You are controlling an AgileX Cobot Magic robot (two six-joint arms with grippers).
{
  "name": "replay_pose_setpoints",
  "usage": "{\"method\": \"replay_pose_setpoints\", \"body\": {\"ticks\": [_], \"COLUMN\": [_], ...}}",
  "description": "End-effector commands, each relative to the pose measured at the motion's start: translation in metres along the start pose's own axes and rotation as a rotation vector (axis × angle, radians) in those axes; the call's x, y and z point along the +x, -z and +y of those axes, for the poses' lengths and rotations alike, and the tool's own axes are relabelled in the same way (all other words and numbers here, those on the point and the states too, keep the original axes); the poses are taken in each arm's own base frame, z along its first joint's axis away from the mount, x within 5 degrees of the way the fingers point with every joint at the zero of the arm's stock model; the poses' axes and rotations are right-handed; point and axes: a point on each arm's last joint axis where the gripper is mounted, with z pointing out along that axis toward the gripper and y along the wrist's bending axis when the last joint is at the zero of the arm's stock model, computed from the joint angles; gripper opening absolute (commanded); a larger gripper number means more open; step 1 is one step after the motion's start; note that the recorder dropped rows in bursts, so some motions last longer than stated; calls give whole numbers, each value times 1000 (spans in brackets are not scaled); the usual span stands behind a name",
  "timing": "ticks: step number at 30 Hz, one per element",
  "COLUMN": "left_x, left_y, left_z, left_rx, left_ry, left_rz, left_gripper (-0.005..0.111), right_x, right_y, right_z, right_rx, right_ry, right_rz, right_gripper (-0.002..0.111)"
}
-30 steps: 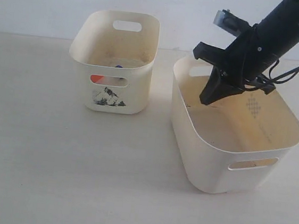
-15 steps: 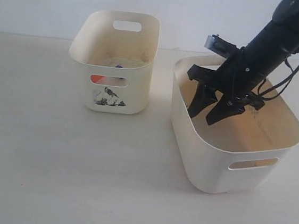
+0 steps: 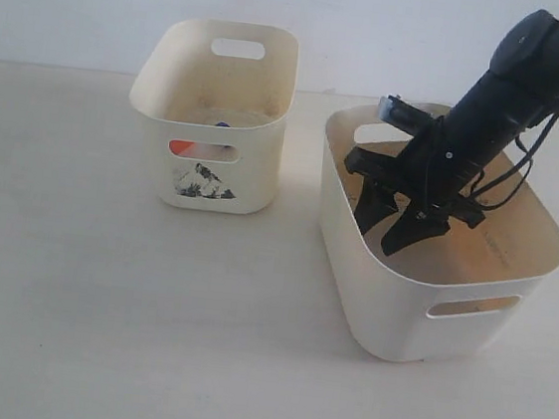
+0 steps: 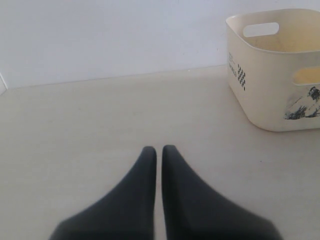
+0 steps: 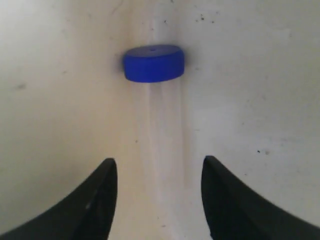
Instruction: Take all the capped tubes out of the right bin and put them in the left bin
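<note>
Pale tabletop [image 3: 100,301] is carrying both bins. My right gripper [image 3: 381,237] is reaching into the right bin [image 3: 399,312], jaws spread wide and empty, facing a blue-capped tube [image 5: 154,63] inside it. The left bin [image 3: 160,107] is showing a black-and-white mountain sticker [image 3: 202,181], with an orange cap [image 3: 180,146] behind its slot. My left gripper [image 4: 156,149] is hovering closed, holding nothing.

A blue-capped tube [image 5: 153,63] rests inside the right bin [image 3: 372,279] — an orange cap [image 3: 181,146] shows through the left bin [image 3: 252,182] slot.

Blue-capped tube [image 5: 153,63]; cream right bin [image 3: 418,314]
</note>
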Motion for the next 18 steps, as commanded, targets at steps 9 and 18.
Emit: {"method": "replay_pose_setpoints", "body": {"ticks": [9, 18], "left_x": [-2, -2], "left_y": [0, 0], "left_z": [0, 0], "left_rx": [2, 2], "left_ry": [23, 23], "left_rz": [-15, -15], "left_gripper": [4, 4], "right_x": [-5, -7], "right_y": [-4, -13], "right_z": [-2, 13], "right_rx": [14, 37], "right_ry": [15, 55], "right_rz": [-47, -78], "right_gripper": [64, 63]}}
